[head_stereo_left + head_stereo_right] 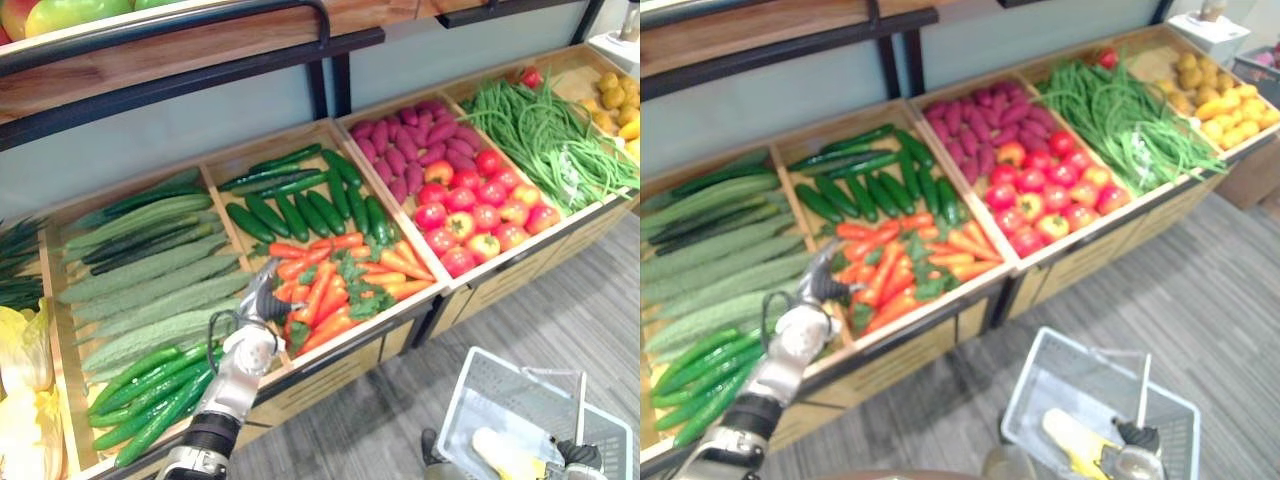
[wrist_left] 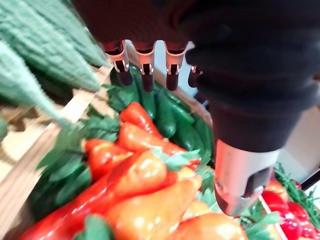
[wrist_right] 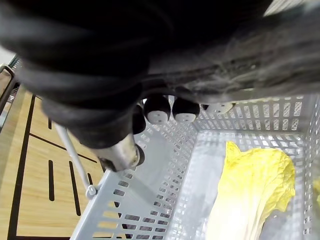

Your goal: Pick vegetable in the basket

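Observation:
Orange carrots (image 1: 340, 280) with green tops fill the front of a wooden bin. My left hand (image 1: 262, 300) hovers over their left end, close above the carrots (image 2: 140, 175); its fingers (image 2: 146, 70) are straight and open and hold nothing. A white mesh basket (image 1: 470, 395) hangs at the lower right over the floor, with a pale yellow cabbage (image 3: 255, 190) lying inside. My right hand (image 1: 1135, 442) is at the basket's handle (image 1: 1143, 385), and its fingers (image 3: 159, 110) are curled round it.
Dark cucumbers (image 1: 300, 205) lie behind the carrots in the same bin. Bitter gourds (image 1: 150, 280) and small cucumbers (image 1: 150, 395) are to the left, tomatoes (image 1: 475, 210), sweet potatoes (image 1: 405, 145) and green beans (image 1: 545, 130) to the right. A dark shelf rail (image 1: 200, 40) runs overhead.

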You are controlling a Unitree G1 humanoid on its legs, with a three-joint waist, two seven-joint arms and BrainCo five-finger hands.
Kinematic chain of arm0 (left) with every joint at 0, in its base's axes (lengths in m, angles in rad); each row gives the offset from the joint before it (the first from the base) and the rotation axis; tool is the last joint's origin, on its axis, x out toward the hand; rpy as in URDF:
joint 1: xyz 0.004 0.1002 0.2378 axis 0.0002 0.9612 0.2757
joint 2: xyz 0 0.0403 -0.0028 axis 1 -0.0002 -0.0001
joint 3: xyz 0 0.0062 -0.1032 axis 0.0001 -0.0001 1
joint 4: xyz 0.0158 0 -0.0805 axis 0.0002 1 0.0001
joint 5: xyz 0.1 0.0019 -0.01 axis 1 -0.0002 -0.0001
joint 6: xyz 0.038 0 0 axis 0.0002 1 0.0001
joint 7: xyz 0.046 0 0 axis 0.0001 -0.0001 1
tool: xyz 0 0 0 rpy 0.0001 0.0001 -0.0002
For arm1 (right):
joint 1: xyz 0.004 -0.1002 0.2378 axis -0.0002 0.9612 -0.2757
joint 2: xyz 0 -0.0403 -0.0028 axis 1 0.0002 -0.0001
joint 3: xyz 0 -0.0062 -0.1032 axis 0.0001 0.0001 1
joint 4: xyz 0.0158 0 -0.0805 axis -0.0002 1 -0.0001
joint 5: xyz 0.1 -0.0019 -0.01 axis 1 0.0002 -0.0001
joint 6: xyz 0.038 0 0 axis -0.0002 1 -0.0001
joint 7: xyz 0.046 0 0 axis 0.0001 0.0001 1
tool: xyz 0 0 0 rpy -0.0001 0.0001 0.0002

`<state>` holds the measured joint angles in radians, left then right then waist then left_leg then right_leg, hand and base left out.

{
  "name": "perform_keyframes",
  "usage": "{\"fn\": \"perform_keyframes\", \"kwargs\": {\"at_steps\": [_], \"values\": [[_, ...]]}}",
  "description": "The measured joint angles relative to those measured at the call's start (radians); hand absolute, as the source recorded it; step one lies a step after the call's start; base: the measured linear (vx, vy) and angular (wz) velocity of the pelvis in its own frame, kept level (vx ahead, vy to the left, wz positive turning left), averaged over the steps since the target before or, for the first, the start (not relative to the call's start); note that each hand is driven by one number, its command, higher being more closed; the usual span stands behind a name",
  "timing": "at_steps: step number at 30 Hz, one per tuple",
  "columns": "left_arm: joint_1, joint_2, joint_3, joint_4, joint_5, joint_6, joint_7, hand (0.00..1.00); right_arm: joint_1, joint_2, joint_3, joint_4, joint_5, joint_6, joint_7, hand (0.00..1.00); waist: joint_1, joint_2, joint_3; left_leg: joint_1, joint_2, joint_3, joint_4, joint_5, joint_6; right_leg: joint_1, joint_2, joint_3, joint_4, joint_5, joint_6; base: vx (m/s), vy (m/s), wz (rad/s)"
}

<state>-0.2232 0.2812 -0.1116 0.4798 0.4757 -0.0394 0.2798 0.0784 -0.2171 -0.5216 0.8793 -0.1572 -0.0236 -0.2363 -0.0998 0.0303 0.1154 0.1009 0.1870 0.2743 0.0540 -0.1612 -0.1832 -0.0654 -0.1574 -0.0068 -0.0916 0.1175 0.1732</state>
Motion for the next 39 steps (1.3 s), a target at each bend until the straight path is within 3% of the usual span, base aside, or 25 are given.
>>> {"fn": "perform_keyframes", "kwargs": {"at_steps": [5,16,20,21,39], "values": [[-0.021,-0.038,0.001,0.098,0.000,0.029,0.028,0.00,0.000,0.000,0.010,-0.001,-0.001,0.000,-0.004,1.00,-0.005,-0.001,0.000,-0.010,-0.001,-0.001,0.001,0.000,0.000,-0.005,0.000,0.003,-0.012,0.011,-0.001,0.00,0.000,0.00],[-0.132,-0.073,0.018,0.254,-0.043,0.043,0.077,0.00,-0.024,0.000,0.037,-0.001,-0.001,0.001,-0.010,1.00,-0.013,-0.014,0.007,-0.017,-0.003,0.031,0.000,0.000,0.000,-0.040,0.006,0.039,-0.013,0.023,-0.002,-0.01,-0.011,-0.10],[-0.146,-0.082,0.040,0.284,-0.047,0.044,0.089,0.00,-0.034,0.000,0.054,-0.001,-0.001,0.001,-0.015,1.00,-0.030,-0.023,0.011,-0.017,0.000,0.039,-0.003,0.000,0.000,-0.046,0.010,0.045,-0.013,0.023,-0.002,0.01,-0.019,-0.06],[-0.149,-0.082,0.040,0.284,-0.071,0.043,0.091,1.00,-0.033,0.000,0.055,-0.001,0.000,0.001,-0.017,1.00,-0.031,-0.024,0.012,-0.017,0.000,0.042,-0.005,0.000,0.000,-0.048,0.011,0.047,-0.013,0.024,-0.003,0.02,-0.019,-0.06],[-0.180,-0.081,0.029,0.283,-0.111,0.039,0.086,1.00,-0.031,0.011,0.057,-0.001,0.000,0.000,-0.021,1.00,-0.032,-0.040,0.022,-0.002,0.001,0.039,-0.010,0.000,0.000,-0.034,0.012,0.042,-0.013,0.024,-0.003,0.00,-0.001,0.00]]}}
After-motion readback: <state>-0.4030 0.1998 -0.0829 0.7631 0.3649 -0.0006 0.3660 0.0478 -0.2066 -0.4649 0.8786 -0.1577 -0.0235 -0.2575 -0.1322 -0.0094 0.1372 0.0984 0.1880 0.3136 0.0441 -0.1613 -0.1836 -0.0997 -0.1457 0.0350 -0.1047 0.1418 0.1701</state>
